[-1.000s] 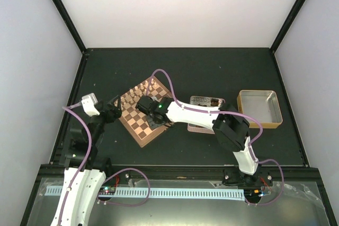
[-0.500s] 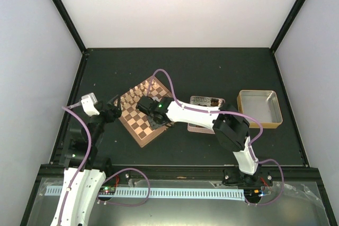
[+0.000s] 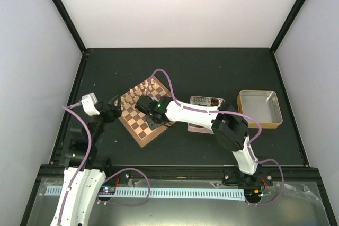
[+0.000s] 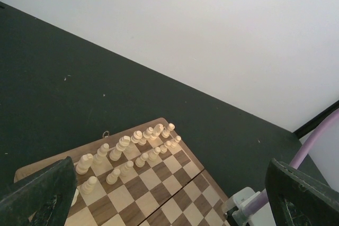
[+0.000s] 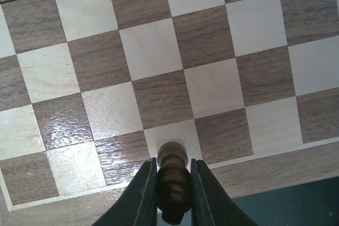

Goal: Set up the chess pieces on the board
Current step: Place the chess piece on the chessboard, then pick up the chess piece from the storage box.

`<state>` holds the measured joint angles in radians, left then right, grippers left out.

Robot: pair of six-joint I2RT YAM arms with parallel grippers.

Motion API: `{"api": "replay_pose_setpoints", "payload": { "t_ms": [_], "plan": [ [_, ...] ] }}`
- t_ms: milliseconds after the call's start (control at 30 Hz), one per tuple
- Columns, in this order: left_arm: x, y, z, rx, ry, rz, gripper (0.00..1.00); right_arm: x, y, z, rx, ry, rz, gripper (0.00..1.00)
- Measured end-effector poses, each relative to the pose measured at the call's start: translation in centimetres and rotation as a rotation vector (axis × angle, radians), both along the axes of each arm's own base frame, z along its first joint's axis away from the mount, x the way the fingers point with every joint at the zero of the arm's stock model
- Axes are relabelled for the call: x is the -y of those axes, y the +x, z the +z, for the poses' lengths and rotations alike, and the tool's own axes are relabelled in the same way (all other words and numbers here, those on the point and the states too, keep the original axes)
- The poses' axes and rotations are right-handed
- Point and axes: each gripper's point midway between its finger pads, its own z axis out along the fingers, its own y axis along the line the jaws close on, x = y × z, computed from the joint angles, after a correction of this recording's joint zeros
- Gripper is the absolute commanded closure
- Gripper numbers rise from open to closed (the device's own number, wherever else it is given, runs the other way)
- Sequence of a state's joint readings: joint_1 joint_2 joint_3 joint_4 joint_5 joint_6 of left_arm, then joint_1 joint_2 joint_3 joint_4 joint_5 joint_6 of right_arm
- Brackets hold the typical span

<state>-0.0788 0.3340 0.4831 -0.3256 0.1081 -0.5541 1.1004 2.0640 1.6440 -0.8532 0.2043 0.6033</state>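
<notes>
1. Dark brown and turned from wood, a small chess piece [image 5: 172, 189] sits clamped between the two fingers of the right gripper [image 5: 172, 163], whose jaws press against its sides.
2. In the right wrist view we see this chess piece over a light square in the outermost row of the square wooden chessboard [image 5: 159, 78], with its light and dark brown checks. The square lies just beside the brown rim, and we cannot tell whether the piece's base touches it.
3. From the top view we find the right arm stretched leftward, its gripper over the near-right side of the chessboard. The chessboard lies turned at an angle on the dark table [image 3: 212, 67].
4. We see the left gripper [image 4: 169, 165] with its jaws spread wide apart and nothing between them. It hangs near the left corner of the chessboard, and its camera looks across the squares.
5. We count two rows of pale cream wooden pieces [image 4: 127, 149] standing upright along the far edge of the chessboard.
6. We note a silvery rectangular tin [image 3: 207, 100] on the table to the right of the chessboard, partly hidden under the right arm. A tan rectangular tray [image 3: 258, 126] lies farther right, apart from the tin.
</notes>
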Motion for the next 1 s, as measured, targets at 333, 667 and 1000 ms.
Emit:
{"api": "replay_pose_setpoints", "payload": {
  "t_ms": [333,667,1000],
  "plan": [
    [0.0,0.0,0.1,0.001,0.000,0.000,0.01,-0.1,0.2,0.1,0.007,0.002,-0.005,0.60],
    [0.3,-0.1,0.4,0.007,-0.003,-0.018,0.01,0.9,0.5,6.4,0.088,0.151,-0.040,0.55],
    [2.0,-0.2,0.5,0.012,-0.006,-0.118,0.01,15.2,5.8,10.0,0.213,0.249,-0.391,0.55]
  ]
}}
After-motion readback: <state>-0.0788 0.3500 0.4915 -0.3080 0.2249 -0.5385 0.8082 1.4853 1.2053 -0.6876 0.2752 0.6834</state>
